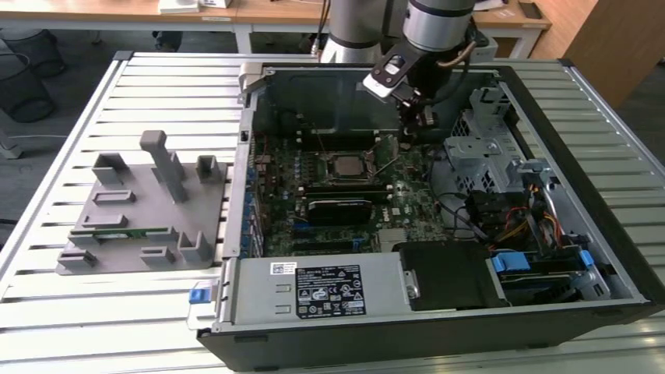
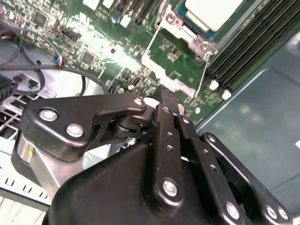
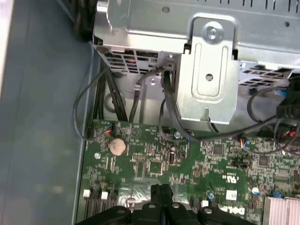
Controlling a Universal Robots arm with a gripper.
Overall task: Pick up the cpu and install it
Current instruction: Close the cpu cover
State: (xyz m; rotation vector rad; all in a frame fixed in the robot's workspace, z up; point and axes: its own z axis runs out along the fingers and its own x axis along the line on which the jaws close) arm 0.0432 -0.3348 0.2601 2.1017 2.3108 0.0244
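Gripper (image 3: 161, 191) fingers pressed together, empty, over the motherboard (image 3: 154, 154); cpu (image 1: 344, 165) seated in its socket to the exterior view's left; labelled power supply (image 1: 260, 296) nearer.

The cpu (image 2: 213, 11) has a silvery-white metal top plate, smooth with a satin sheen; the socket frame (image 2: 168, 19) beside it is bare bright metal, glossy where light strikes; the motherboard (image 3: 154, 161) is green and lacquer-shiny; the coin cell (image 3: 117, 146) on it is polished metal; the cables (image 3: 79, 112) wear black, smooth plastic sheathing; the drive cage (image 3: 211, 79) is unpainted sheet metal, dull silver and perforated in places; the case floor (image 3: 42, 117) looks like matt grey-blue painted metal; the gripper (image 2: 165, 101) is matt black with shiny screw heads; the table (image 1: 156, 86) is ribbed pale metal; the fixture (image 1: 146, 210) is matt grey plastic.
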